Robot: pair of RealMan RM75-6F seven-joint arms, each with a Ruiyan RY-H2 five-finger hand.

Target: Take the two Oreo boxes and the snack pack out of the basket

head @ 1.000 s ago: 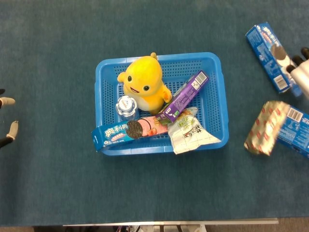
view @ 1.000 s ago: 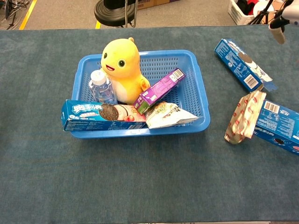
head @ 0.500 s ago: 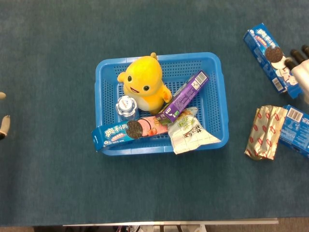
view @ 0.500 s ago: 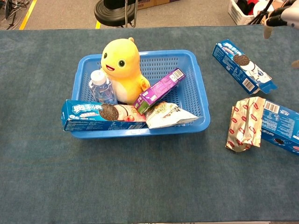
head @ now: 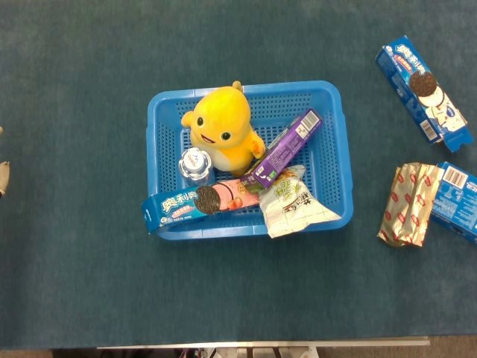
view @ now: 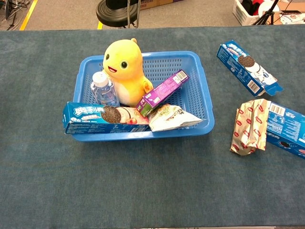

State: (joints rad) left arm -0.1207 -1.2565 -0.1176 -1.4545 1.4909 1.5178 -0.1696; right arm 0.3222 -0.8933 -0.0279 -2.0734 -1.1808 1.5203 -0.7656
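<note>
Two blue Oreo boxes, one at far right (head: 423, 87) and one at the right edge (head: 456, 200), lie flat on the table (head: 89, 283) well apart from the blue basket (head: 337, 134), with the gold-and-red snack pack (head: 408, 204) just beside and touching the second box, so the removal looks finished or nearly so. Left in the basket: a teal Oreo box (head: 200, 203) propped over the front rim, purple box (head: 283, 149), white snack bag (head: 295, 204), yellow plush (head: 222, 128) and water bottle (head: 195, 164), likely distractors. Left hand (head: 3, 176) is a sliver at the left frame edge, grip cannot be told; right hand is out of both views.
</note>
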